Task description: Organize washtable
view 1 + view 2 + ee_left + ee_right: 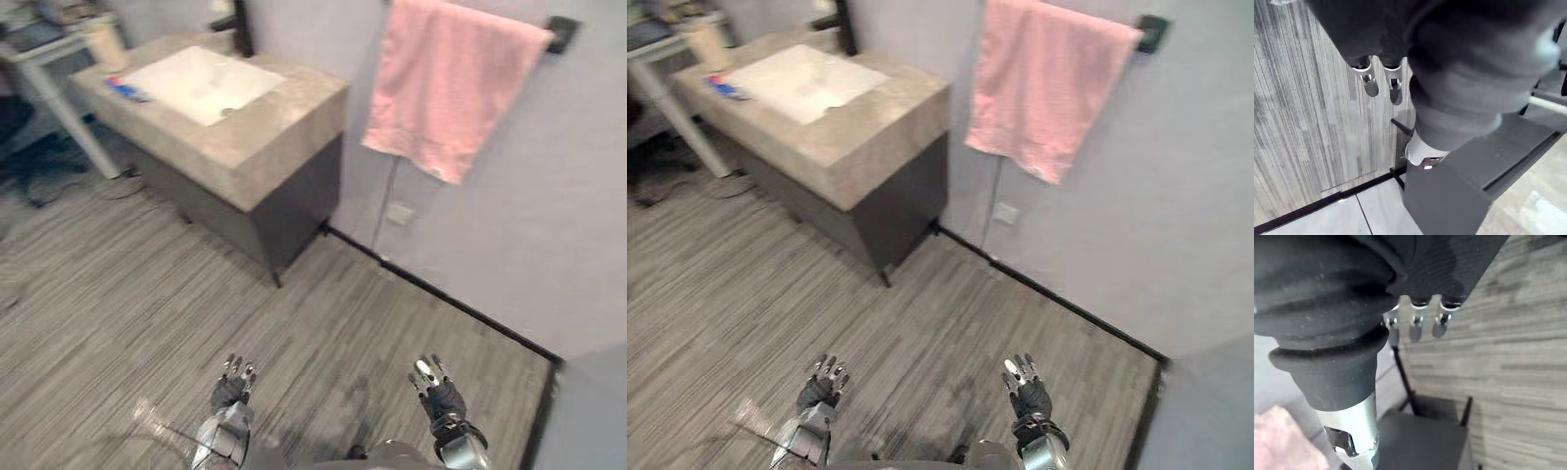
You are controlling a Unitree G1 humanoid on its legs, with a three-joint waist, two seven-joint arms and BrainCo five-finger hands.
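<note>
The washtable (265,137) stands at the upper left, a stone-coloured top on a dark cabinet with a white basin (201,83) set in it. A blue and red tube (125,90) lies on the top beside the basin, and a beige cup (106,44) stands at the far corner. A black tap (240,24) rises behind the basin. My left hand (232,387) and right hand (439,392) hang low over the floor, well short of the washtable. Both are open with straight fingers (1371,83) and hold nothing; the right hand's fingers (1415,328) point at the floor.
A pink towel (446,83) hangs from a rail on the grey wall to the right of the washtable. A white table (54,93) and a dark chair base (20,171) stand at the far left. A wall socket (399,213) sits above the black skirting. Striped wood-look floor (147,294) lies between me and the washtable.
</note>
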